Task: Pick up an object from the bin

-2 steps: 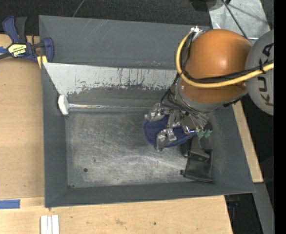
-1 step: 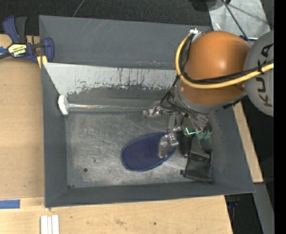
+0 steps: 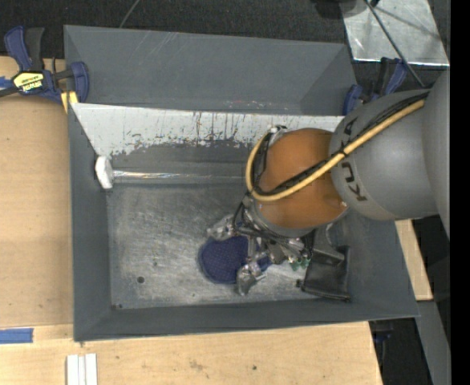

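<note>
Dark blue rounded lump (image 3: 221, 261) lies on the floor of the grey metal bin (image 3: 203, 79), in the front half and a little right of the middle. It is near the front wall but apart from it, with a strip of bare floor showing between its lower edge and the foot of that wall. The pincer (image 3: 249, 259) is down in the bin just beside the lump's right edge, its shiny metal parts crowding that side. Whether they touch the lump cannot be told, nor can it be told whether the pincer is apart or together, since the wrist hides much of it from above.

Over the pincer sits the round orange cover (image 3: 295, 179) of the wrist, with a cable (image 3: 331, 163) looped across it. Behind that the thick grey arm (image 3: 395, 159) comes in over the bin's right wall and covers much of the right side.

A black boxy thing (image 3: 327, 271) lies to the right of the pincer, near the front right corner and close to the foot of the right wall, so room on that side is tight. To the left of the lump the floor is bare and scuffed all the way to the left wall. A small white thing (image 3: 104, 172) rests far off at the left end, where the sloping back wall meets the floor.
</note>
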`<move>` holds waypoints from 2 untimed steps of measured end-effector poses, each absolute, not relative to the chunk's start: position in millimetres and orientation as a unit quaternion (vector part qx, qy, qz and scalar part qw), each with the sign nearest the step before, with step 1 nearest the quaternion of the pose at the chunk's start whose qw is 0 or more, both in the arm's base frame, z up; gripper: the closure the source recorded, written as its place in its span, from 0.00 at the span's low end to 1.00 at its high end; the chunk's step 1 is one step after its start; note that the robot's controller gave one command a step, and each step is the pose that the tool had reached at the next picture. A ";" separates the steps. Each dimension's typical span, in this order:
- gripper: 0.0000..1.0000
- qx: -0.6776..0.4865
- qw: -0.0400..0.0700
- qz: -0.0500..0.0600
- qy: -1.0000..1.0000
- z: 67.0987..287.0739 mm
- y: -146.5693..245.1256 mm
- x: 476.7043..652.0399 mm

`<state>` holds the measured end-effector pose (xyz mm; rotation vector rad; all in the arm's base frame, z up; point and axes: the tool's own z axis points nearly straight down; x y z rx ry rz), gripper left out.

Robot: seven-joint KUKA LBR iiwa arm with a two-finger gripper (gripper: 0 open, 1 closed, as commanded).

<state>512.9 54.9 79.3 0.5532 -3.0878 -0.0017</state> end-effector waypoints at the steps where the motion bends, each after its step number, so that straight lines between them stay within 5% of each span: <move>1: 1.00 0.174 -0.002 0.000 -0.985 83.7 54.6 515.3; 2: 1.00 0.219 -0.005 0.000 -0.976 234.0 69.9 509.2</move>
